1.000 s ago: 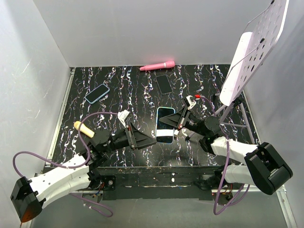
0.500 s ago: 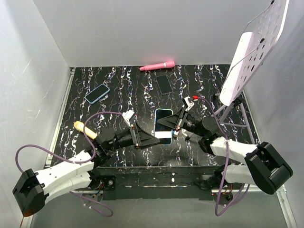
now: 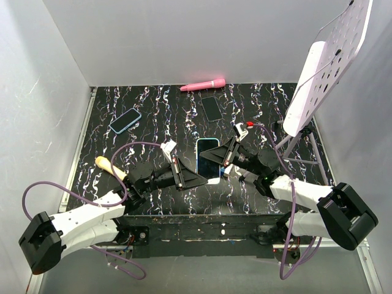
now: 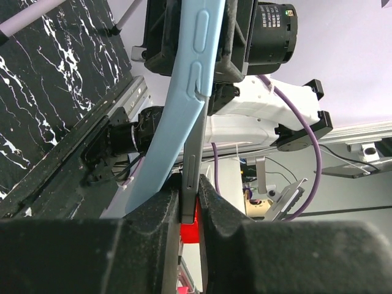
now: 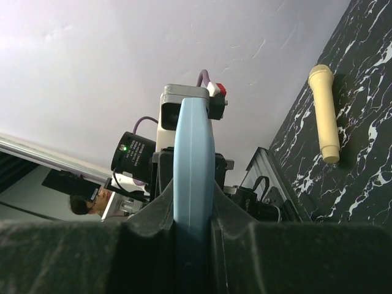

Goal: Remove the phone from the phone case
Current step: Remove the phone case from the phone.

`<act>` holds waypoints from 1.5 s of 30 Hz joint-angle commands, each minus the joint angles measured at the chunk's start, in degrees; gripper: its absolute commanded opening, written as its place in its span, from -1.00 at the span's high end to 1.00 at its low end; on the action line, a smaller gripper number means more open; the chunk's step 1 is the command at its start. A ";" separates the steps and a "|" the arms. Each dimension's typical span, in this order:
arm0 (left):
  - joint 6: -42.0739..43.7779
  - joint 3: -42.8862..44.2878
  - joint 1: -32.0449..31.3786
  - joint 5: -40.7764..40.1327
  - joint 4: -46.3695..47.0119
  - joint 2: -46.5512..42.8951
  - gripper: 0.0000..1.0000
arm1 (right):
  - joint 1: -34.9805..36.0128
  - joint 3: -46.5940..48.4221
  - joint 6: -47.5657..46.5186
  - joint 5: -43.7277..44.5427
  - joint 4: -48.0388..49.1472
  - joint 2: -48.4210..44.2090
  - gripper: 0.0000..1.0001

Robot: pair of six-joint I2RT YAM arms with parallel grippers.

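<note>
A cream cylinder [image 3: 108, 166] lies near the left edge of the table [image 3: 153, 110], well apart from the work. Toward the middle, close to the front edge, the left gripper [image 3: 196, 179] has its fingers [image 4: 162, 214] pinched almost together on the thin grey edge of the phone [image 4: 193, 156].

The phone is held up off the table, roughly flat, between the two arms. It sits partly in the light blue phone case [image 4: 184, 92], whose rim flares away from the grey edge at the end nearest the left gripper.

On the right, the right gripper [image 5: 193, 211] has its fingers closed across the case's thickness, clamping it.

The phone looks stiff and fairly light, with a smooth metal edge that is likely slippery and glass that would not take a fall well. The case appears soft enough to bend and peel. The bared corner seems the best hold on the phone, and the opposite rim the best hold on the case. A pinch this narrow could slip.
</note>
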 commanded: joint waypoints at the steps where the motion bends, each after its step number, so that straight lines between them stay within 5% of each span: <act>1: -0.60 1.80 1.55 -9.27 1.87 0.05 0.83 | 5.34 3.30 -0.95 -5.70 4.92 -1.20 0.97; 3: 0.36 1.80 1.99 -8.74 0.64 -0.74 1.00 | 5.52 3.13 -1.21 -5.79 4.57 -1.64 0.97; 7: 2.38 3.47 2.25 -8.65 -4.62 -2.59 1.00 | 5.70 4.09 -1.48 -7.54 0.72 -1.81 0.97; 10: 1.77 4.88 3.92 -8.65 -13.24 -4.26 1.00 | 5.70 5.76 -3.40 -9.30 -5.95 -2.34 0.47; 13: -2.52 1.90 6.29 -7.78 -10.46 -6.37 1.00 | 5.61 6.38 -7.09 -10.53 -12.37 -4.09 0.01; 18: -7.36 0.22 9.55 -4.09 -8.68 -7.43 1.00 | 5.35 6.47 -12.11 -9.32 -23.27 -8.13 -0.28; 23: -11.05 -0.57 12.45 -1.10 -9.65 -8.39 1.00 | 5.08 6.03 -12.90 -4.75 -29.16 -11.39 -0.26; 25: -12.99 -1.44 13.24 -0.92 -7.99 -8.92 1.00 | 5.08 6.29 -13.25 -3.16 -31.81 -11.66 -0.05; 28: -15.18 -2.41 13.86 -1.00 -5.96 -8.57 1.00 | 4.99 4.63 -12.03 -3.15 -27.00 -11.48 -0.01; 36: -19.67 -3.91 14.12 -1.80 2.30 -5.76 1.00 | 5.08 3.40 -10.19 -3.33 -19.89 -9.37 -0.02; 41: -20.02 -3.38 14.21 -1.18 2.66 -4.97 1.00 | 4.99 1.11 -10.01 -2.46 -17.13 -10.34 -0.20; 45: -21.08 -3.56 14.29 -0.74 3.45 -4.70 1.00 | 4.99 -0.56 -10.01 1.23 -18.80 -12.18 0.06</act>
